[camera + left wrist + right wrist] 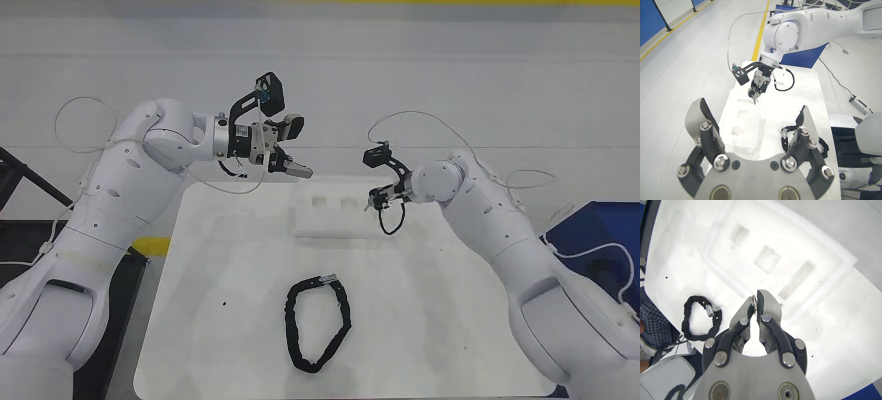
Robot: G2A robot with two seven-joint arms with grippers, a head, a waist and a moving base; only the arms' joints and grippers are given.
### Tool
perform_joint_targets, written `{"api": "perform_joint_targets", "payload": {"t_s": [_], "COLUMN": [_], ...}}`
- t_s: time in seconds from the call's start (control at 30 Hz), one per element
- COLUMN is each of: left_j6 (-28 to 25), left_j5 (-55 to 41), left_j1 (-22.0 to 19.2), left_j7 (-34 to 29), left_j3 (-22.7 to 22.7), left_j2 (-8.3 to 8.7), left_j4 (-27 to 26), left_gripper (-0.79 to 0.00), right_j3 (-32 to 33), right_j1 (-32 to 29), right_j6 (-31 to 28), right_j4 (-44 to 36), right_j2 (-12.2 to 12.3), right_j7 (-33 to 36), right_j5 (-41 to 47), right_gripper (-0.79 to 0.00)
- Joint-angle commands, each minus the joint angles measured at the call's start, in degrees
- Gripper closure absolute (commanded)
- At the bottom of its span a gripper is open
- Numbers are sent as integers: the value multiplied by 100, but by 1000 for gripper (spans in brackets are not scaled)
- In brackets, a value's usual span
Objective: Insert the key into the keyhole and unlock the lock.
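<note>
Key (754, 303), small and metal on a ring, is pinched between the closed fingers of the right gripper (755, 297), just above a white foam tray (335, 222) with 3 rectangular recesses. Black chain lock (289, 325) lies looped on the white table (220, 300), apart from the tray, nearer the robot. Left gripper (753, 104) hovers beyond the tray's other end, jaws spread wide, holding nothing.

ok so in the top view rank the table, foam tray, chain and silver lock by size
1. table
2. foam tray and chain: too close to rank, the tray wider, the chain's loop longer
3. silver lock, smallest
</note>
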Motion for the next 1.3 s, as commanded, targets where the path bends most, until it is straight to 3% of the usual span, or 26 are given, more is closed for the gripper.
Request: {"api": "perform_joint_targets", "payload": {"t_s": [0.0, 0.23, 0.4, 0.63, 0.83, 1.27], "left_j6": [0, 0, 0, 0, 0, 0], "left_j5": [0, 0, 0, 0, 0, 0], "left_j1": [0, 0, 0, 0, 0, 0], "left_j7": [0, 0, 0, 0, 0, 0], "left_j3": [0, 0, 0, 0, 0, 0], "left_j2": [0, 0, 0, 0, 0, 0], "left_j4": [0, 0, 0, 0, 0, 0], "left_gripper": [-785, -785, -785, -785, -785, -785], "right_j3": [219, 1383, 2241, 3156, 4142, 5066], "right_j1": [-192, -1304, -2182, -2873, -3691, -4684], "right_j6": [100, 429, 352, 41, 68, 250], "right_j4": [-585, -2790, -3889, -4513, -5485, -6482], "right_j2": [191, 877, 1180, 1430, 1666, 1892], "right_j7": [140, 689, 838, 889, 812, 624], "right_j5": [-54, -66, 524, 1253, 1371, 1314], "right_gripper": [0, 0, 0, 0, 0, 0]}}
